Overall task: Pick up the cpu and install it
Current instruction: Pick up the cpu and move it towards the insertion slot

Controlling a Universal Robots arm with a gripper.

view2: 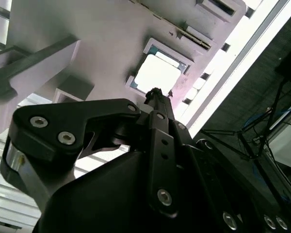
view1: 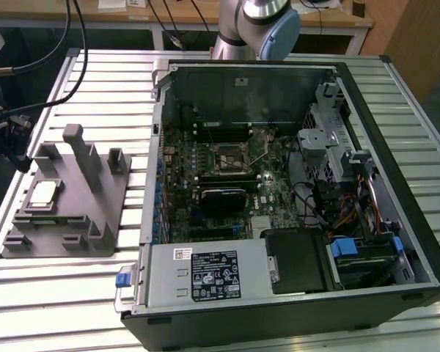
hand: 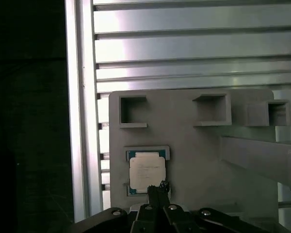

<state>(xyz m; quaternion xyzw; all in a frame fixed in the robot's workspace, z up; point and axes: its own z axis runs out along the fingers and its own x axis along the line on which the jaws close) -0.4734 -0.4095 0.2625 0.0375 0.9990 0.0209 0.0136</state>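
My fingers are drawn together to a narrow point with nothing between them; in both wrist views the gripper (hand: 158,187) (view2: 157,93) hangs over one edge of the cpu (hand: 146,171) (view2: 157,74), and I cannot tell whether the tips touch it. The cpu lies flat in a square recess of the grey fixture (hand: 208,155) (view1: 95,213), pale metal top upward; there are faint lines of print on it that I cannot make out. In the exterior view the cpu (view1: 44,193) sits toward that view's left, on the slatted metal table (view1: 95,81); the open computer case (view1: 396,220) lies beside the fixture, its dark square socket (view1: 227,159) well apart from the cpu; a white label (view1: 214,275) with small black print is stuck on the silver box at the case's near side, too small to read.
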